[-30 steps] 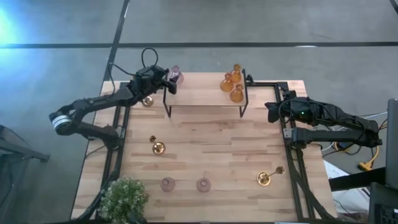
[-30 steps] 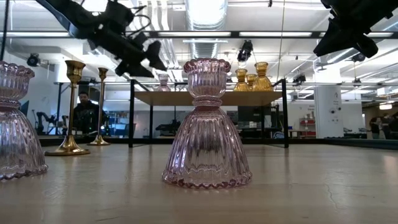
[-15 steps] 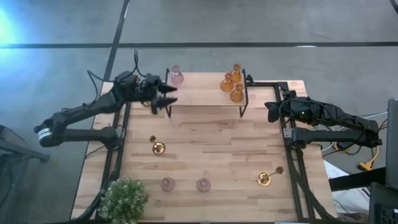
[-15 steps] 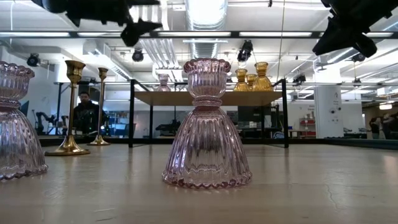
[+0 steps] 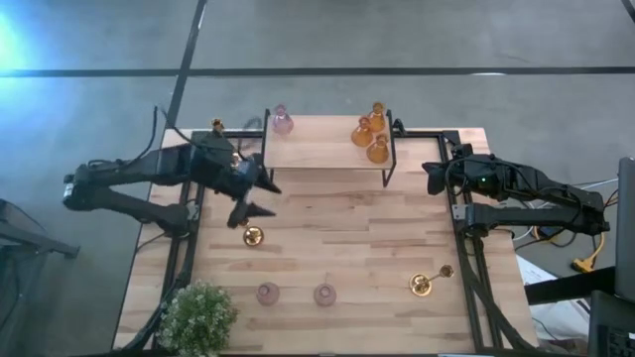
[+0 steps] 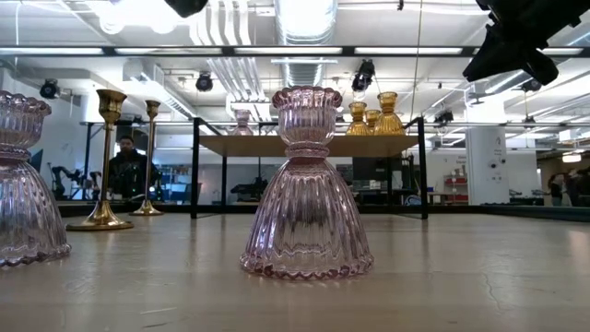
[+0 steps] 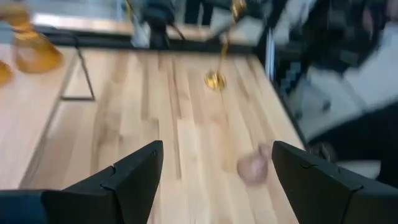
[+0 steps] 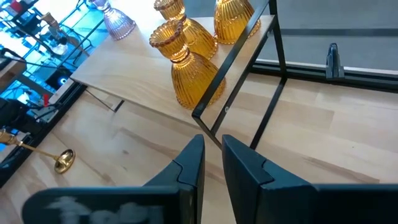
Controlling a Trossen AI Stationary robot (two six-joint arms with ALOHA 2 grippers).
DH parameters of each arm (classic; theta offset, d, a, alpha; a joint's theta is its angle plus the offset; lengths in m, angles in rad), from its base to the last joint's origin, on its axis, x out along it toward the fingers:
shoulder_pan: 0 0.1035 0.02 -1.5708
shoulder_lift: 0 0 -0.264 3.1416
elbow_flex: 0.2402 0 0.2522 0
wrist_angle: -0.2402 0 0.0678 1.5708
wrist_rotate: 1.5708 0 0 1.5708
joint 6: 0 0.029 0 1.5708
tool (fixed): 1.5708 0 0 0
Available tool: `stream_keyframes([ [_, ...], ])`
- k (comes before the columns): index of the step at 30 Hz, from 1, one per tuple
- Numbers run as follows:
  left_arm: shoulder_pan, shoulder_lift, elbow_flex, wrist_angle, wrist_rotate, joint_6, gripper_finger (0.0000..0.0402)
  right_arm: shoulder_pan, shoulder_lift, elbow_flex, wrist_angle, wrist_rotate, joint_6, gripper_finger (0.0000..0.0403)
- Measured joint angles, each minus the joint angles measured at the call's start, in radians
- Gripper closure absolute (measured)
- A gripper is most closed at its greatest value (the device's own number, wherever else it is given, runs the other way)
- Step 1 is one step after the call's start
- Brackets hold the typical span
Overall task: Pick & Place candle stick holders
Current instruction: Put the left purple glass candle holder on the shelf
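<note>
A black-framed wooden shelf (image 5: 327, 159) stands at the table's far middle. One pink holder (image 5: 282, 122) stands on its left end and three amber holders (image 5: 368, 134) on its right end. Two more pink holders (image 5: 268, 294) (image 5: 324, 294) stand near the front edge. A gold holder (image 5: 252, 236) stands left of centre, another (image 5: 216, 125) shows at the far left corner, and a third (image 5: 421, 286) is at the near right. My left gripper (image 5: 270, 199) hangs open above the table, just far of the left-of-centre gold holder. My right gripper (image 5: 432, 178) waits shut at the right edge.
A green leafy plant (image 5: 196, 317) stands at the near left corner. Black frame rails (image 5: 466, 248) run along the table's left and right sides. Bare wood (image 5: 337, 228) lies between the shelf and the near pink holders.
My left gripper has drawn away from the pink holder on the shelf's left end, gone toward the table's near edge and risen out of the low view. It has swung round toward the near side and stays open. The pink holder stays upright on the shelf.
</note>
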State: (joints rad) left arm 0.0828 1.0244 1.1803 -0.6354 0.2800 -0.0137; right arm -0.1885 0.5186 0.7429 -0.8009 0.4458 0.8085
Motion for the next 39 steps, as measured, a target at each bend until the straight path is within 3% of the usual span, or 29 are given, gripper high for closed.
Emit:
stream_keyframes([
  [5, -0.111, 0.114, 0.119, -0.170, -0.075, 0.088, 0.0097, 0.000, 0.000, 0.000, 0.000, 0.000, 0.000, 0.0355],
  [16, -0.201, 0.319, 0.166, -0.182, -0.061, 0.214, 0.0097, 0.000, 0.000, 0.000, 0.000, 0.000, 0.000, 0.0355],
  [21, -0.253, 0.352, 0.163, -0.226, -0.037, 0.280, 0.0100, 0.000, 0.000, 0.000, -0.001, 0.000, -0.001, 0.0355],
  [26, -0.317, 0.370, 0.158, -0.314, -0.118, 0.361, 0.0106, 0.000, 0.000, 0.000, -0.002, 0.000, -0.004, 0.0355],
  [39, -0.432, 0.468, 0.156, -0.436, -0.133, 0.382, 0.0109, 0.000, 0.000, -0.010, -0.002, 0.000, -0.008, 0.0355],
])
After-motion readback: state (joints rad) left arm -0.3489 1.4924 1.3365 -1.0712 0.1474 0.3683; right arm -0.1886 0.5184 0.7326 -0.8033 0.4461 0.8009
